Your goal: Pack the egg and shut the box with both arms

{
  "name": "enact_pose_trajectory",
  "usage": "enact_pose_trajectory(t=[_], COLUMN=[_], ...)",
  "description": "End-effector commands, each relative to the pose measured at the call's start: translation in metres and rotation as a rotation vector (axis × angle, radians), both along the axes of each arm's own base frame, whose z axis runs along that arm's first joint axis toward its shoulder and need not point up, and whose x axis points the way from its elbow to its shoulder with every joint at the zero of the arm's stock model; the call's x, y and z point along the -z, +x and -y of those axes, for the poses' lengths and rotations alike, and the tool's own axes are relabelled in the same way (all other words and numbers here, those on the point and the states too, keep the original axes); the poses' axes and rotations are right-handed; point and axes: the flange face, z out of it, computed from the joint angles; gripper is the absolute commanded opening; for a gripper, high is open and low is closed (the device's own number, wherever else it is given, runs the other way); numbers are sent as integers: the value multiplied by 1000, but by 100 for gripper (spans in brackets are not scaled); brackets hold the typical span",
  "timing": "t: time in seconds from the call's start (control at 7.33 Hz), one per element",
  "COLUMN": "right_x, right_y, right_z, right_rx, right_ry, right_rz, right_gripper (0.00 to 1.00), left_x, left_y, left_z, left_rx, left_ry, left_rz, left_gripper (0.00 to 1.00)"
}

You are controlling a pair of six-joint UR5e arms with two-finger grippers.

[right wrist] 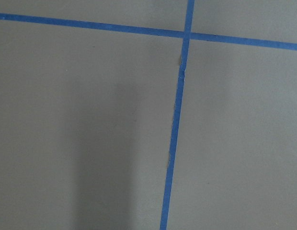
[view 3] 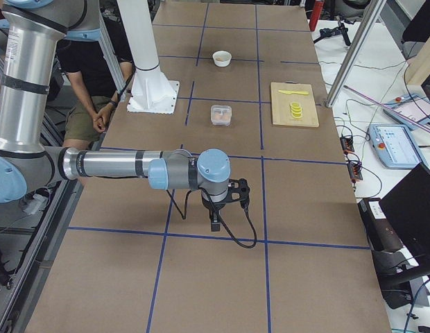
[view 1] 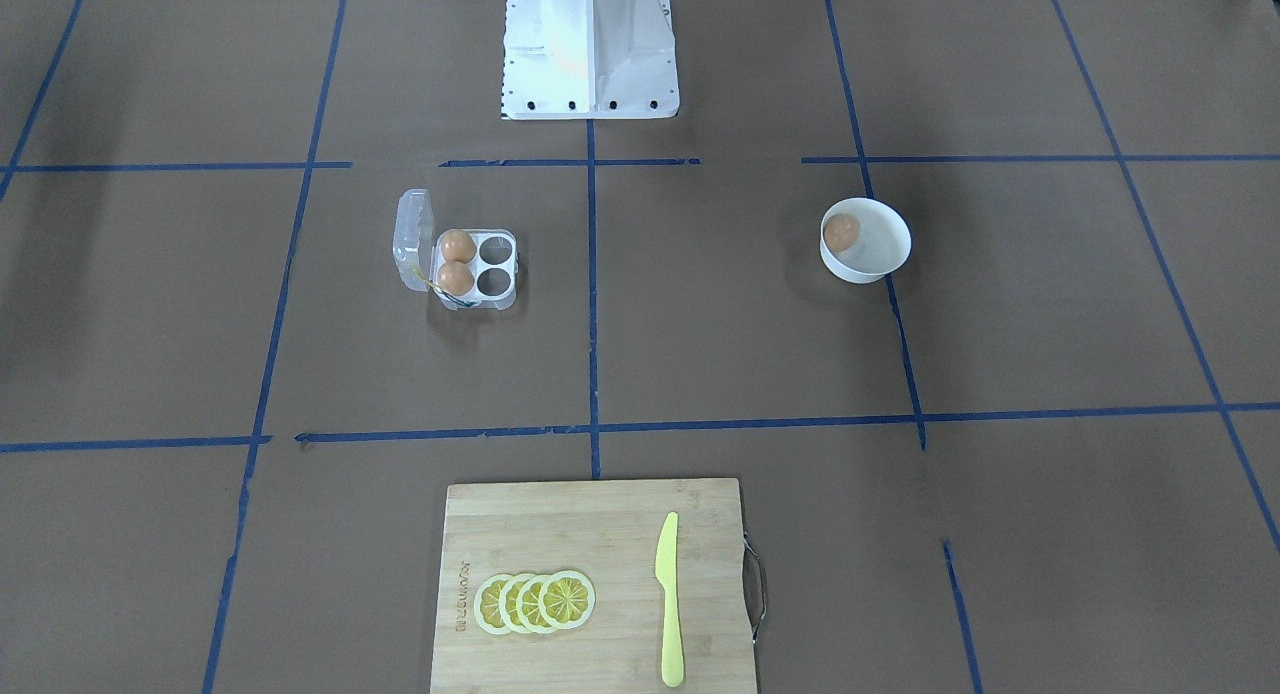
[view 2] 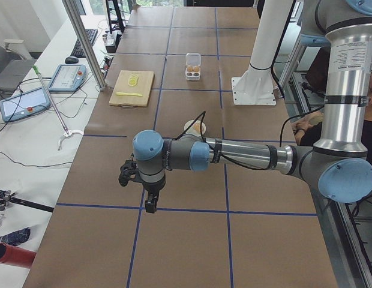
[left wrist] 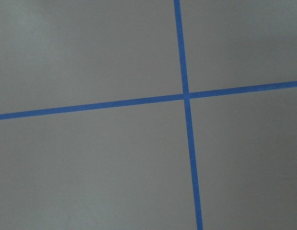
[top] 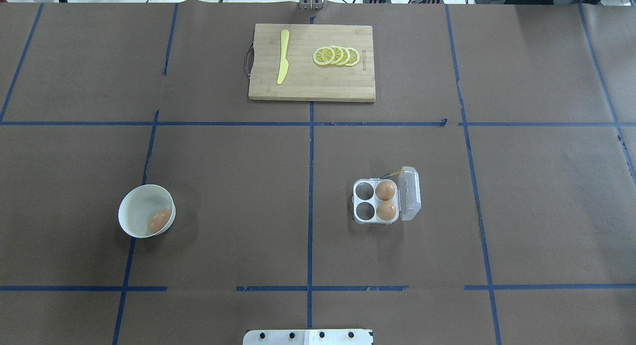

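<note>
Left gripper (view 2: 150,206), right gripper (view 3: 215,223): jaws indiscernible

Even, diffuse overhead light keeps the brown paper-covered table (view 1: 700,324) bright in every view. The white metal pedestal base (view 1: 588,44) blows out to glare in the front-facing view. Faint, soft-edged shadows smear the table well off to the robot's right of that base. Both wrist views look greyish and slightly soft, and a dim shadow band crosses the right one.

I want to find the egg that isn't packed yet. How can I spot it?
Look at the brown paper-covered table with blue tape lines, find the round white bowl on the robot's left side. The orange-brown egg lies alone inside it; the two look-alike eggs sit in the clear plastic carton.
</note>
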Motion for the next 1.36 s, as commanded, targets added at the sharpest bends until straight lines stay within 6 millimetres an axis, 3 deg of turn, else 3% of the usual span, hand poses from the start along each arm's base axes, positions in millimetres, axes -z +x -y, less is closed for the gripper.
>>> enact_pose_trajectory(t=[0.0,0.41,0.55,0.82,1.23], right_x=[0,-3,-4,1,3], right_y=[-1,-1,-3,-7,-10], right_z=[0,0,1,1,1], right_rx=[1,3,6,11,18], right_ry=[-1,-6,-11,-8,-8], right_rz=[4,6,30,86,115], right_gripper=[100,100,100,100,100], left_x=[10,8,21,48,84], left_y=[4,10,28,106,183], left_z=[0,-6,-1,3,-6], left_rx=[-10,-18,-55,-230,-383], left_ry=[34,28,79,214,385], left_rz=[-43,-114,-182,-308,-361], left_gripper=[100,100,100,100,100])
